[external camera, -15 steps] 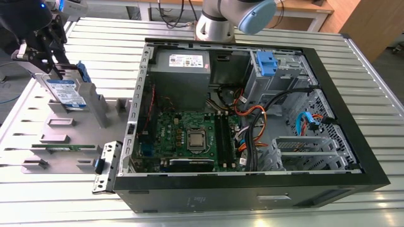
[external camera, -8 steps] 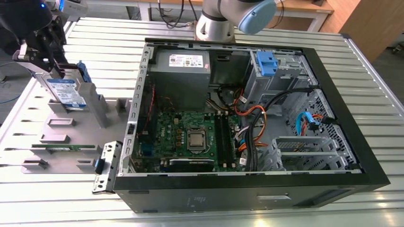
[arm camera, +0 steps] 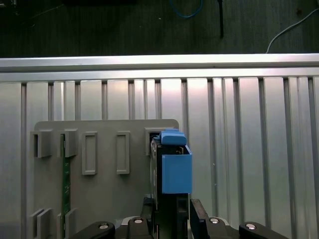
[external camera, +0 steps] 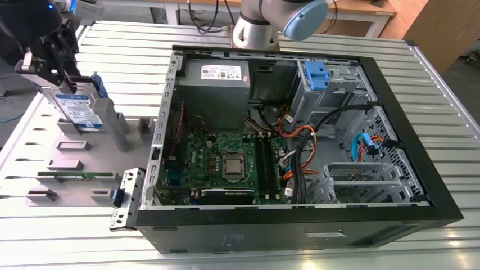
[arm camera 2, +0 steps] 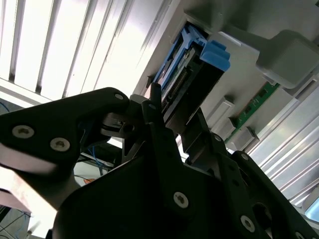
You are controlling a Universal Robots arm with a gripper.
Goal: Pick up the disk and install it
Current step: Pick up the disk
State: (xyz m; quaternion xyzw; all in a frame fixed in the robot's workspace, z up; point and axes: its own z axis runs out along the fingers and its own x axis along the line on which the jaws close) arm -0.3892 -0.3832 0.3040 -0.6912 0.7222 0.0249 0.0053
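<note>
Tool (arm camera: 173, 211) straddles the disk (arm camera: 176, 172) at its near end, jaws against both flat faces. It looks pinched, though the contact is partly hidden. Disk stands on edge at the gray holder (external camera: 90, 163), long axis running straight out from my wrist. Open computer case (external camera: 300, 233) sits farther off, toward the exterior view's right, on the slatted worktop (external camera: 420, 250).
</note>
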